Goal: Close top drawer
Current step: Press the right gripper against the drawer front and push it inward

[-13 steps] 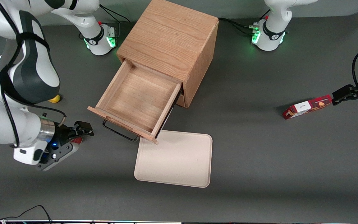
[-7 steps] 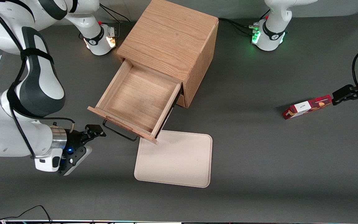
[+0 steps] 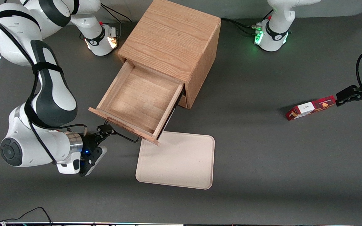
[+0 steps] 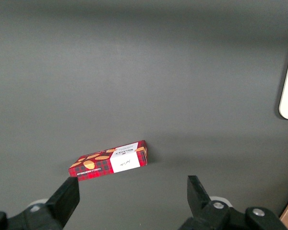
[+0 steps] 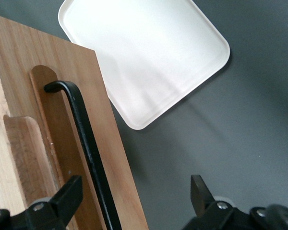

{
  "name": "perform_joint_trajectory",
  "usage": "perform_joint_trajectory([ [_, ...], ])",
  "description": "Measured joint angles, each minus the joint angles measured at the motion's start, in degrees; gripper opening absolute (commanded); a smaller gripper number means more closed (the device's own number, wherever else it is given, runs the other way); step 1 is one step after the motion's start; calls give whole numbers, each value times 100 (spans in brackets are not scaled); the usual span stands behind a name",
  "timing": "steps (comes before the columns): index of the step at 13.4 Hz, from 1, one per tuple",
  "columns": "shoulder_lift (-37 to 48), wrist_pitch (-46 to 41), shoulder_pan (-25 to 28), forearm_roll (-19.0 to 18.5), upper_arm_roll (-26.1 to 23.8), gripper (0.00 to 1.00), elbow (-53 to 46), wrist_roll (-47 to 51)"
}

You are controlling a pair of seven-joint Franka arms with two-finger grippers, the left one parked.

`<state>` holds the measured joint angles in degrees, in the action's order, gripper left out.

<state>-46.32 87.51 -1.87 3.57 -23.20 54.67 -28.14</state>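
Gripper (image 3: 108, 129) is spread wide open, holding nothing, right at the handle (image 5: 89, 148); top drawer (image 3: 137, 102) pulled out.

The working arm (image 3: 42, 94) is glossy white with rounded shells and dark grey to black joint sections, a black cable strapped along its length. Its wrist ends in a brushed silver ring (image 3: 74, 142) and a white flange lit by a small blue light. The gripper (image 3: 107, 129) is black, its fingers (image 5: 62, 199) matte black wedges set apart, with round silver screw heads at their bases. The arm's white base (image 3: 101, 39) glows orange.
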Motion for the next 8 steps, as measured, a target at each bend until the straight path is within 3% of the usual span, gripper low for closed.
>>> perform_joint_trajectory([
  [8,-151,-64,58,-172,-71,100,0,-18],
])
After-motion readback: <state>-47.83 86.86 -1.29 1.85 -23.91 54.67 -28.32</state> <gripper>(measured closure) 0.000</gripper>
